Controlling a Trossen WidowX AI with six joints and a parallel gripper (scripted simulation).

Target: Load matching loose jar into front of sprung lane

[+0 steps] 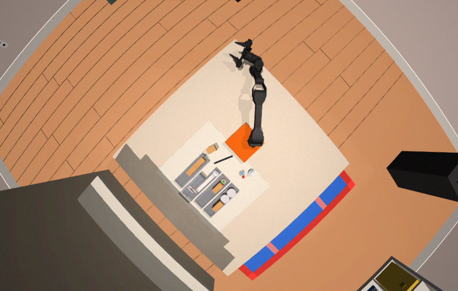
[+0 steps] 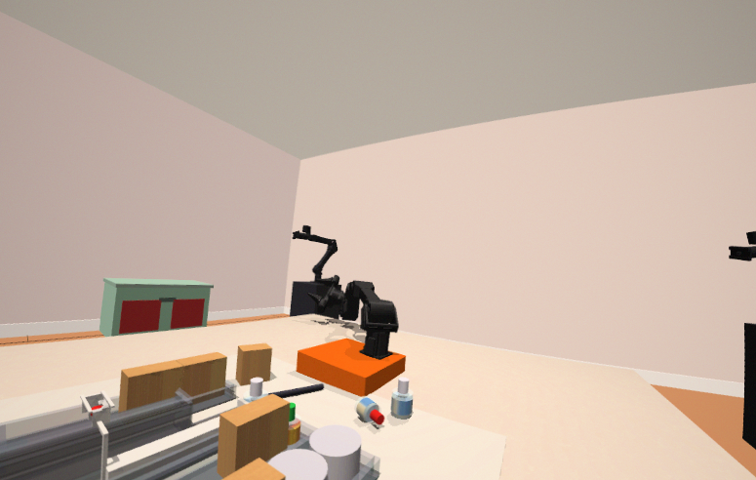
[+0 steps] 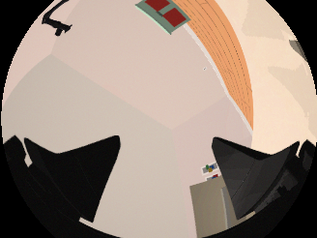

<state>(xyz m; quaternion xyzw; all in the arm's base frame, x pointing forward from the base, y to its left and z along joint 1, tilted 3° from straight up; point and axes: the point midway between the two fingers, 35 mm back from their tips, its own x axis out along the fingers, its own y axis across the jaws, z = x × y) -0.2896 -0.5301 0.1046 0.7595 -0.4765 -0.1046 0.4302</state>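
Observation:
A white-capped jar (image 1: pixel 215 173) (image 2: pixel 256 386) stands at the front end of the sprung lane (image 1: pixel 188 194); its body is mostly hidden, and the pusher plate cannot be made out. A loose white-capped jar with a blue label (image 1: pixel 251 171) (image 2: pixel 402 404) stands upright in front of the lanes. Beside it a loose red-capped jar (image 1: pixel 242 173) (image 2: pixel 367 409) lies on its side. My gripper (image 1: pixel 232 48) (image 3: pixel 166 142) is open and empty, far from the jars, beyond the orange base at the far corner of the table. The wrist view shows walls, ceiling and floor between and around the fingers.
The orange base block (image 1: pixel 239 144) (image 2: pixel 333 363) carries the arm. A black rod (image 1: pixel 223 159) (image 2: pixel 299 390) and a wooden block (image 1: pixel 211 148) (image 2: pixel 254 363) lie near the lanes. Neighbouring lanes hold wooden blocks, a green-capped jar (image 1: pixel 223 181) and two pale cylinders (image 1: pixel 230 192) (image 2: pixel 335 450).

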